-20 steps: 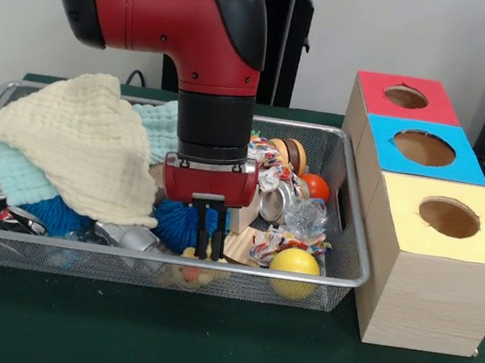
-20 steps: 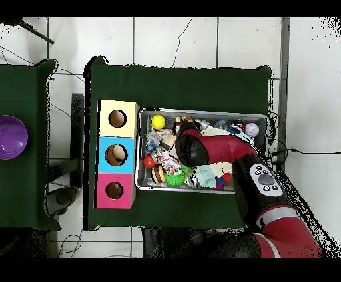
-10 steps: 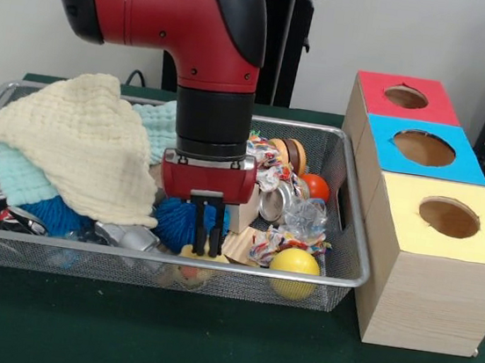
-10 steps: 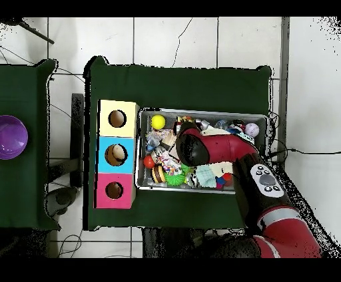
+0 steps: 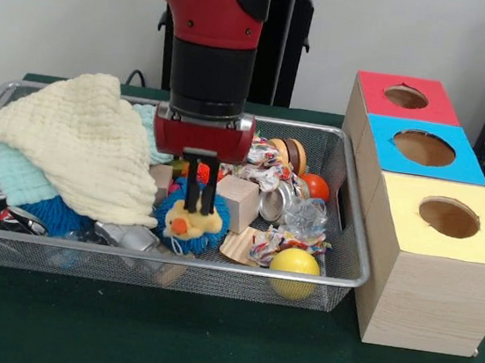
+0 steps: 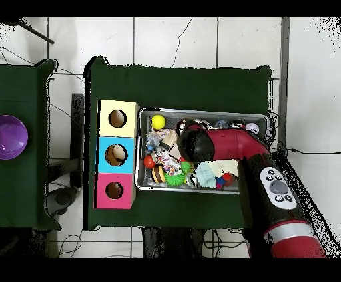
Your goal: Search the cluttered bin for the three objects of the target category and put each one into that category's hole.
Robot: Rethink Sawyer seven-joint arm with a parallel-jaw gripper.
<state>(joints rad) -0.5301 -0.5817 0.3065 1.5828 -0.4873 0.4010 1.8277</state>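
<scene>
My hand point(image 5: 197, 195) is closed on a small yellow duck toy point(image 5: 192, 220), just above the wire bin point(image 5: 349, 264) — something pale is visible in the blue hole.

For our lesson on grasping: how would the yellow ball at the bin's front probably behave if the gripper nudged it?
The yellow ball looks round and smooth, so it would probably roll rather than slide. It sits against the bin's front wall, beside a rope toy, so it likely wouldn't travel far. Its weight can't be judged.
</scene>
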